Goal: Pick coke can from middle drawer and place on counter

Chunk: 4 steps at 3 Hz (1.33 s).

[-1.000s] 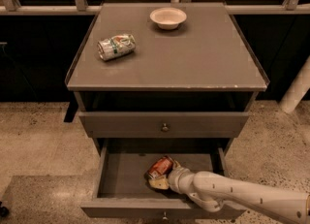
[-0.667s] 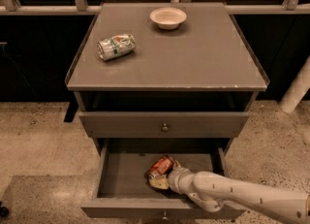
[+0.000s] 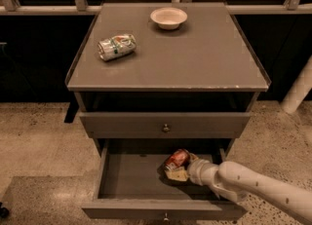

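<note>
No text can be read: markings on the small red aluminium can and the silver-green-white can are illegible. The hand lies in the open grey-brown drawer, at the red can.

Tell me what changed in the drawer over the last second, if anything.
The gripper, at the coke can in the open drawer, has shifted slightly right and up in the picture, and the can went with it. Whether it has left the drawer floor is unclear. Unchanged: the drawer's opening, the silver and green can lying on the counter, and the bowl.
</note>
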Each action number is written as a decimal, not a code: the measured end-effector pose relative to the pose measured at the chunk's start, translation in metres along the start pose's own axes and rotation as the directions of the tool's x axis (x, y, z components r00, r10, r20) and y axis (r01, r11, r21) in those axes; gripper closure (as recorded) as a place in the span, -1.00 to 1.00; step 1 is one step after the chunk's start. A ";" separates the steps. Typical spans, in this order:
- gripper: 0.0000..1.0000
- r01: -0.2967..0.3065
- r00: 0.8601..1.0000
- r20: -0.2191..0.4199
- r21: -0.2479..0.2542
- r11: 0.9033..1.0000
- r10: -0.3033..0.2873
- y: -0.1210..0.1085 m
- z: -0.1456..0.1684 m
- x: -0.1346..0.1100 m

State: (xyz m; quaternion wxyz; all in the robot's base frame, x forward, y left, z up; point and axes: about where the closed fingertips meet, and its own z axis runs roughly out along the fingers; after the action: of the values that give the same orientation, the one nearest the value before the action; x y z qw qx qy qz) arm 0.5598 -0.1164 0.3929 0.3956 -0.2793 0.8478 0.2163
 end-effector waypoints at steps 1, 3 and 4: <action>1.00 -0.010 1.000 0.016 -0.002 1.000 0.010 -0.051 -0.045 -0.017; 1.00 -0.019 1.000 -0.008 -0.148 0.989 0.018 -0.040 -0.090 -0.021; 1.00 -0.019 1.000 -0.008 -0.149 0.989 0.018 -0.040 -0.090 -0.021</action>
State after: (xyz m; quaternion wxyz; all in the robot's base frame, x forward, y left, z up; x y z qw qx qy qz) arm 0.5476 -0.1931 0.4567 0.3687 -0.3008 0.8332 0.2817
